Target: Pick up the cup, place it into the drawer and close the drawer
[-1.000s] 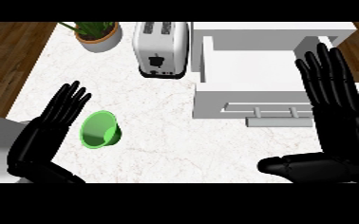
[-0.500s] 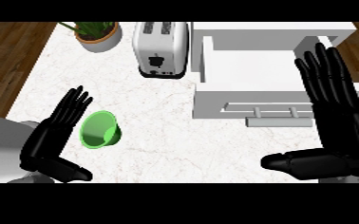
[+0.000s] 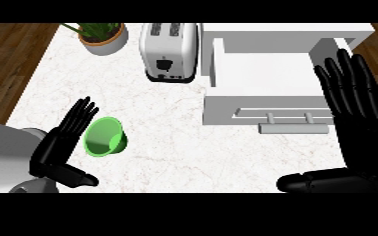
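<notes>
A green cup (image 3: 104, 136) lies tipped on the white marble counter at the lower left, its mouth facing left toward my left hand (image 3: 60, 143). That hand is open, fingers straight, its fingertips just beside the cup's rim with the thumb below. The white drawer (image 3: 263, 80) stands pulled open at the right, its front panel and handle (image 3: 291, 128) facing me. My right hand (image 3: 353, 107) is open at the right edge, fingers up over the drawer's right side, thumb stretched left below.
A silver toaster (image 3: 171, 51) stands at the back center, next to the drawer's left wall. A potted plant (image 3: 100, 36) sits at the back left. Brown floor shows beyond the counter's left edge.
My left hand has moved to the right, closer to the cup, with more grey forearm showing. The right hand has barely shifted. The cup has not moved.
</notes>
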Robot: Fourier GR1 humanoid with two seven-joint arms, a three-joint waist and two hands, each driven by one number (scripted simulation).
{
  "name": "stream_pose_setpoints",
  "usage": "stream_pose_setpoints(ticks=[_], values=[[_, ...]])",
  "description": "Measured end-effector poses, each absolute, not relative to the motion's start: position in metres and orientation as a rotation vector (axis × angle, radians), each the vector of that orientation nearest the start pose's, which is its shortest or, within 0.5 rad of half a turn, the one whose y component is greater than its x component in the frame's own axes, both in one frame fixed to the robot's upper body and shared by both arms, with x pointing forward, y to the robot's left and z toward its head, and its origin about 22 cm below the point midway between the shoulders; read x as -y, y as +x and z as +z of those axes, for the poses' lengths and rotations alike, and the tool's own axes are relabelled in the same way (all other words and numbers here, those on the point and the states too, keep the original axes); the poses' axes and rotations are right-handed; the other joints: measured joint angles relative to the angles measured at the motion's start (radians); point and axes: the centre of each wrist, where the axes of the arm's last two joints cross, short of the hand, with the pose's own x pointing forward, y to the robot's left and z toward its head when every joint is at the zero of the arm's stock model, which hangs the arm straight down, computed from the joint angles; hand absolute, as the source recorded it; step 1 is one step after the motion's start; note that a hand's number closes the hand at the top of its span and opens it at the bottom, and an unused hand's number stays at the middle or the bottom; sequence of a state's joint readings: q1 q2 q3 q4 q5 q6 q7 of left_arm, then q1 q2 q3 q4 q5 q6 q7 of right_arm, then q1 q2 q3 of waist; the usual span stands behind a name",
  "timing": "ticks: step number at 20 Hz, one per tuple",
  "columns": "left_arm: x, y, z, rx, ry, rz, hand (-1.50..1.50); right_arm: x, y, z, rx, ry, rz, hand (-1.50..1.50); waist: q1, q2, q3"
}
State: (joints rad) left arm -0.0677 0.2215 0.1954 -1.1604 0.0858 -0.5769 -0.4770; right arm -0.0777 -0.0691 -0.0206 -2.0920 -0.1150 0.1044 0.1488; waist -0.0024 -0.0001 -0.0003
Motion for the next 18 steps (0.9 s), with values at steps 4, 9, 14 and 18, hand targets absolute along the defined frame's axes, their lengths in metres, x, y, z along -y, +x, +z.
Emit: stream_pose_setpoints(ticks=[4,9,14,18], values=[[-0.333,0.248,-0.069,1.71,-0.309,-0.19,-1.5,0.236,0.223,0.138,2.011,0.143,0.129,-1.5,0.001,-0.002,0.003],[-0.341,0.256,-0.085,1.689,-0.268,-0.164,-1.5,0.239,0.224,0.138,2.0,0.148,0.126,-1.5,-0.001,0.0,0.002],[-0.342,0.255,-0.104,1.658,-0.237,-0.153,-1.5,0.235,0.226,0.133,2.005,0.155,0.138,-1.5,-0.002,0.001,0.0],[-0.344,0.257,-0.111,1.641,-0.221,-0.158,-1.5,0.237,0.222,0.139,2.002,0.156,0.137,-1.5,-0.004,0.001,0.0]])
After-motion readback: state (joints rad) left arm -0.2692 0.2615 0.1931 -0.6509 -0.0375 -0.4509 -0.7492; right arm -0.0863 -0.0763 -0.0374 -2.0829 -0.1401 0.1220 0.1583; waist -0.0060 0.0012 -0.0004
